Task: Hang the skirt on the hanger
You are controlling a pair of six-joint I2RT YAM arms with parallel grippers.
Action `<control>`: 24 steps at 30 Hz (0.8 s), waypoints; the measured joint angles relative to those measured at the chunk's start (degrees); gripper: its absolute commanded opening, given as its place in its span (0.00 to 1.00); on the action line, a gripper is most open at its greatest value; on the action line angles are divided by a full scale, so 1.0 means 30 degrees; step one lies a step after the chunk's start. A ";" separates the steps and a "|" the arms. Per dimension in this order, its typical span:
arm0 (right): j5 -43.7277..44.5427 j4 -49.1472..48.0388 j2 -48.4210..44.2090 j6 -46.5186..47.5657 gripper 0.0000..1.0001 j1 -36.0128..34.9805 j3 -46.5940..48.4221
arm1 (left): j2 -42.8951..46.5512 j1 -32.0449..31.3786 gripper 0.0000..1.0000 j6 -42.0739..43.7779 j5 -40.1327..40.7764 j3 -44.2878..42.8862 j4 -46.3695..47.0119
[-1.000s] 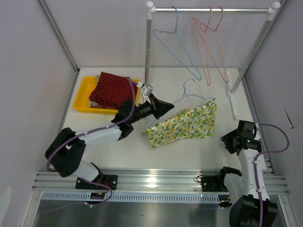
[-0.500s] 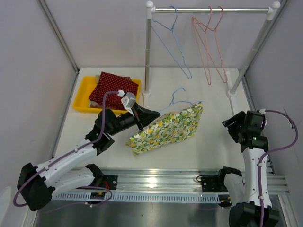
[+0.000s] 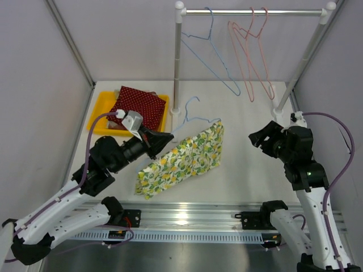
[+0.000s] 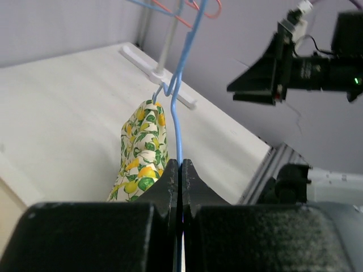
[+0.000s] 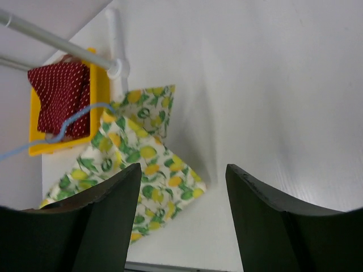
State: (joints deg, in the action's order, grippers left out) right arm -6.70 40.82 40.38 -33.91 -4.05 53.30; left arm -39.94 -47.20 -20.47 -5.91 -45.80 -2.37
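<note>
So the left hand (image 4: 180, 170) is pinched tight on the wire of the blue hanger (image 4: 177, 102), fingers fully together around it, and the lemon-print skirt (image 3: 181, 161) is draped over that hanger, slanting down toward the near-left of the counter (image 3: 244, 181). Can't tell whether its low corner is touching the counter or just above it. The hanger's hook points up toward the back. The right hand (image 3: 258, 137) is off to the right, well apart from the skirt, fingers spread and holding nothing. At the back, the rail (image 3: 249, 12) carries a second blue hanger (image 3: 210, 54) and a couple of pink hangers (image 3: 249, 56). The yellow tray (image 3: 99, 116) at back left has a red dotted cloth (image 3: 136, 105) in it
</note>
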 measured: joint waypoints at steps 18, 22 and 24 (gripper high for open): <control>0.3155 0.0816 0.1632 0.1195 0.69 -0.4663 0.2776 | -0.6462 -0.1392 0.00 0.2084 1.0797 -0.9296 -0.3096; 0.3147 0.1188 0.1894 0.1530 0.70 -0.4685 0.3555 | -0.9012 -0.1428 0.00 0.2885 1.2080 -1.1540 -0.2980; 0.3140 0.1406 0.1967 0.1727 0.70 -0.4699 0.3869 | -1.0112 -0.1435 0.00 0.3300 1.2553 -1.2553 -0.2769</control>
State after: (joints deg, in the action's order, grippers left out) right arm 2.72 45.04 46.28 -28.73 -18.15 64.90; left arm -70.28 -51.51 -10.57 31.75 -83.46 -10.68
